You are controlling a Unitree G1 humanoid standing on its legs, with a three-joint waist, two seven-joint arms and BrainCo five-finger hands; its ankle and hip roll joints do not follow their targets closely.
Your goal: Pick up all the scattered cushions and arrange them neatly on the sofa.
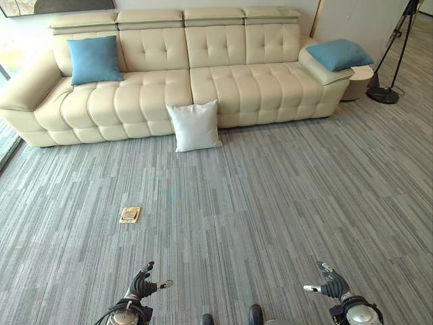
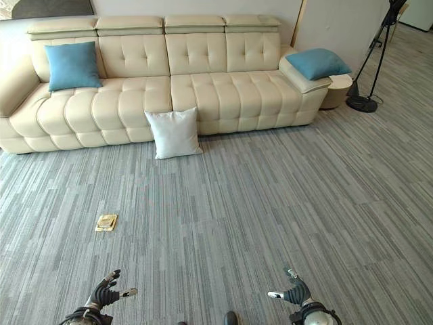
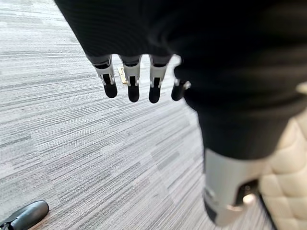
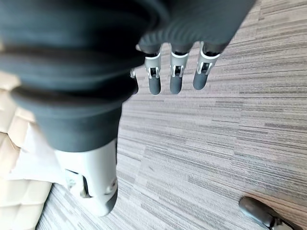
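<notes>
A white cushion (image 1: 195, 126) stands on the grey carpet, leaning against the front of the cream sofa (image 1: 223, 81) near its middle. One blue cushion (image 1: 95, 59) rests upright against the sofa's left backrest. Another blue cushion (image 1: 338, 54) lies on the right armrest. My left hand (image 1: 143, 284) and right hand (image 1: 330, 283) hang low at the near edge of the carpet, far from the sofa. Both have relaxed fingers and hold nothing, as the fingers (image 3: 130, 85) in the left wrist view and the fingers (image 4: 175, 76) in the right wrist view show.
A small brass floor box (image 1: 130, 215) sits in the carpet ahead of my left hand. A black lamp stand (image 1: 387, 88) and a round side table (image 1: 360, 81) are beside the sofa's right end. Open carpet lies between me and the sofa.
</notes>
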